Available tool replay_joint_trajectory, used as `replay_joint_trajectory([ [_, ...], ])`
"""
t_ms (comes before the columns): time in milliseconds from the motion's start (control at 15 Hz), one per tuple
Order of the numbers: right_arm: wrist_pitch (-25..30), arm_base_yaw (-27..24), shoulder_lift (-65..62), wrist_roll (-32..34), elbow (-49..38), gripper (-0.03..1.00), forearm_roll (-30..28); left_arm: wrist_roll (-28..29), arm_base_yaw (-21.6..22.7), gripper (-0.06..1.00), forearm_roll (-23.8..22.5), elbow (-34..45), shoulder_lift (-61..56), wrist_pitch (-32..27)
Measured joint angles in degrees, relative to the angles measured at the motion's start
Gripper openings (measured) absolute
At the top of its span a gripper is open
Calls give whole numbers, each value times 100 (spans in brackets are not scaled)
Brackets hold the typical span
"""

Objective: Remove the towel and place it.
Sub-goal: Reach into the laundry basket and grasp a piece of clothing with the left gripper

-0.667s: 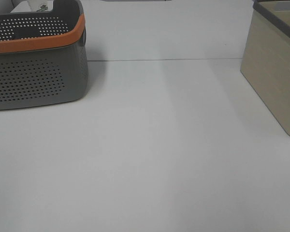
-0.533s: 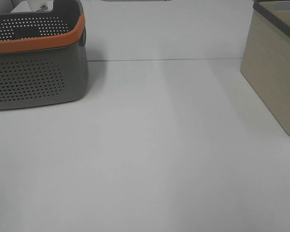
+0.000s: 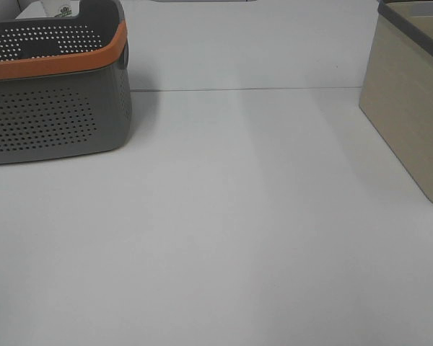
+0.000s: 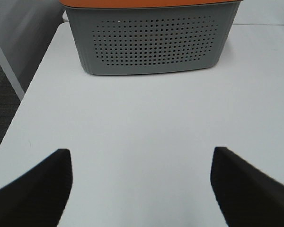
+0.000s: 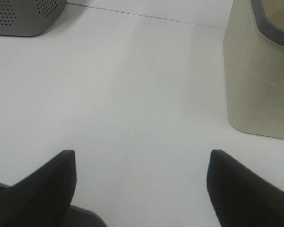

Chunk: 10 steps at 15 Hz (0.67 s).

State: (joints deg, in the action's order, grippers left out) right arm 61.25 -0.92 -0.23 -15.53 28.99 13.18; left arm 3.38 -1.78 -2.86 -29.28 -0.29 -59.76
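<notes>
**Exterior high view.** The table (image 3: 231,216) carries two containers. The basket (image 3: 54,108), grey, perforated, with an orange rim, stands at the far left. The bin (image 3: 411,122), beige with a dark rim, stands at the far right, well apart from the basket. A thin seam (image 3: 245,89) runs across the table between them. A white item (image 3: 58,9) with green print shows above the far rim of the basket; what it is cannot be told. Neither arm appears in this view. Compared with the earlier frames, the basket, bin and seam hold the same positions, and no change shows on the table surface.

**Left wrist view.** The left gripper (image 4: 139,189) is spread wide. Its two dark fingers (image 4: 35,189) stand far apart, with only bare table between them, and they hold nothing. The gripper faces the perforated wall of the basket (image 4: 151,42), which is well apart from the fingertips. The table edge and dark floor (image 4: 0,109) show on one side.

**Right wrist view.** The right gripper (image 5: 139,189) is also spread wide and holds nothing; bare table lies between its fingers (image 5: 246,189). The bin (image 5: 260,85) stands ahead to one side, and a corner of the basket (image 5: 23,16) to the other.

**Towel.** The towel shows in none of the three views, so its location cannot be told.
</notes>
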Motion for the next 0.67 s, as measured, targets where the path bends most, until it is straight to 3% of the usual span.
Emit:
replay_joint_trajectory([
  [667, 0, 0, 0, 0, 0, 75, 0, 0, 0, 75, -46, -138, 304, 281],
])
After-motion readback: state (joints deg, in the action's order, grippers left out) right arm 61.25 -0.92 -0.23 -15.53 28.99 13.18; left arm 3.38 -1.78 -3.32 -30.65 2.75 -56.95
